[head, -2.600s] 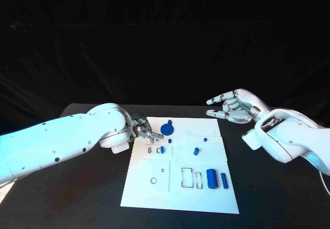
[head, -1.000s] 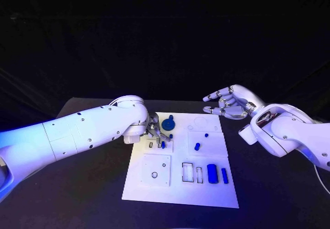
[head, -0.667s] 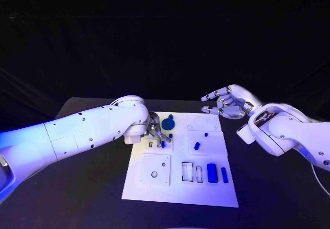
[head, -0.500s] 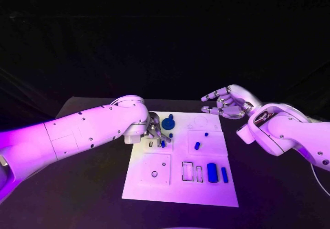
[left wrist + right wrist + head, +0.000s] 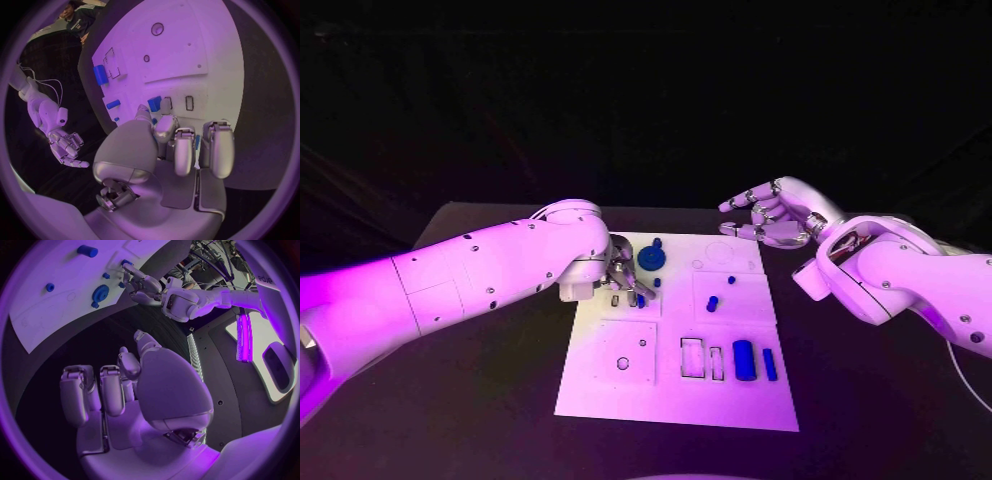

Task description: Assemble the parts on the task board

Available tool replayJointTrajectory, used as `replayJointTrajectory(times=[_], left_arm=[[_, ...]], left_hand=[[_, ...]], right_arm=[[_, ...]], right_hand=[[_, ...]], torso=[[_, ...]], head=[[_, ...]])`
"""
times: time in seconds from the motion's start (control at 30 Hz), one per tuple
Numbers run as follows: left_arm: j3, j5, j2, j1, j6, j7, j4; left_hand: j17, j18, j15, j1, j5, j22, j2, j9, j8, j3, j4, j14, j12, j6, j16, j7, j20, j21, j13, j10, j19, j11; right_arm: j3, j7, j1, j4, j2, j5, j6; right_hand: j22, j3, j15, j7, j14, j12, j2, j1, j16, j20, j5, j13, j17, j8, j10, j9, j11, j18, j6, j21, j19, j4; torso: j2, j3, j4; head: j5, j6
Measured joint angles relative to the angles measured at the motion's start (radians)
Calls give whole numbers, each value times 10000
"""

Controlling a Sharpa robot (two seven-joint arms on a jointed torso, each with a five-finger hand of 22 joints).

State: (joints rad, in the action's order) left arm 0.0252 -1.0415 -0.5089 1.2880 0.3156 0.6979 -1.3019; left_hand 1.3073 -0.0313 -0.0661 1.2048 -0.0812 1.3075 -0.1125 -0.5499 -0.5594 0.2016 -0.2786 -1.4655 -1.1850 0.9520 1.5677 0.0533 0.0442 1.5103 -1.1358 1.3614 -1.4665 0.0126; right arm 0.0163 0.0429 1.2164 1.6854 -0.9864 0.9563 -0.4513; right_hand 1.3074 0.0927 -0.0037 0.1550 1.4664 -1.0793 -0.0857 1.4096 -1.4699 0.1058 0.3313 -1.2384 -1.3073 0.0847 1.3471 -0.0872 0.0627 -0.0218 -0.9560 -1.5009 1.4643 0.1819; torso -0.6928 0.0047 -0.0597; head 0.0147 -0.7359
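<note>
The white task board (image 5: 675,400) lies in the middle of the table. My left hand (image 5: 620,275) is bent down over the board's near-left slots, thumb and fingertips (image 5: 164,122) at a small blue part (image 5: 642,297) (image 5: 154,103) beside two empty slots; whether they pinch it is unclear. A blue disc (image 5: 653,258) (image 5: 100,292) sits just beyond that hand. My right hand (image 5: 769,215) (image 5: 112,385) hovers over the board's far right corner, fingers spread, holding nothing.
Two small blue pegs (image 5: 731,280) (image 5: 711,303) stand mid-board. A blue block (image 5: 744,360) and a thin blue bar (image 5: 770,364) lie beside rectangular outlines near the front. Black table (image 5: 459,400) surrounds the board on all sides.
Since the earliest frame my left hand has shifted in over the slots to the small blue part. Over the last second it holds still, and the right hand stays in place.
</note>
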Motion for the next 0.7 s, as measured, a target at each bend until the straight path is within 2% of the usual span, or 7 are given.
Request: replayJointTrajectory(times=[0.3,0.63,0.7], left_arm=[[9,40,6,-1,31,1,1],[10,86,47,-3,38,2,19],[11,105,56,-4,37,2,18]], left_hand=[[8,1,0,181,0,-1,2,-91,0,-73,73,0,0,0,0,0,0,0,0,0,0,0],[7,1,0,771,-48,-1,-268,-285,-39,-432,432,0,0,-146,0,-1,0,0,30,-37,0,36],[6,-1,-17,1105,-107,-1,-304,-314,-39,-671,602,-8,0,-214,0,-68,0,0,29,-59,0,54]], right_arm=[[0,-4,-10,-5,24,0,2],[0,-9,-22,-17,33,0,7],[-2,-11,-24,-22,39,0,10]], right_hand=[[-1,0,0,0,0,0,0,0,0,0,0,0,-8,0,0,0,0,0,0,0,0,0],[8,0,0,0,0,0,0,0,0,0,-1,1,-7,0,0,0,0,0,0,0,0,0],[7,0,0,0,0,0,0,0,0,0,-1,1,-7,0,0,0,0,0,0,0,0,0]], torso=[[0,0,-18],[1,-6,-24],[1,-10,-25]], head=[[-1,-29],[-6,-37],[-6,-39]])
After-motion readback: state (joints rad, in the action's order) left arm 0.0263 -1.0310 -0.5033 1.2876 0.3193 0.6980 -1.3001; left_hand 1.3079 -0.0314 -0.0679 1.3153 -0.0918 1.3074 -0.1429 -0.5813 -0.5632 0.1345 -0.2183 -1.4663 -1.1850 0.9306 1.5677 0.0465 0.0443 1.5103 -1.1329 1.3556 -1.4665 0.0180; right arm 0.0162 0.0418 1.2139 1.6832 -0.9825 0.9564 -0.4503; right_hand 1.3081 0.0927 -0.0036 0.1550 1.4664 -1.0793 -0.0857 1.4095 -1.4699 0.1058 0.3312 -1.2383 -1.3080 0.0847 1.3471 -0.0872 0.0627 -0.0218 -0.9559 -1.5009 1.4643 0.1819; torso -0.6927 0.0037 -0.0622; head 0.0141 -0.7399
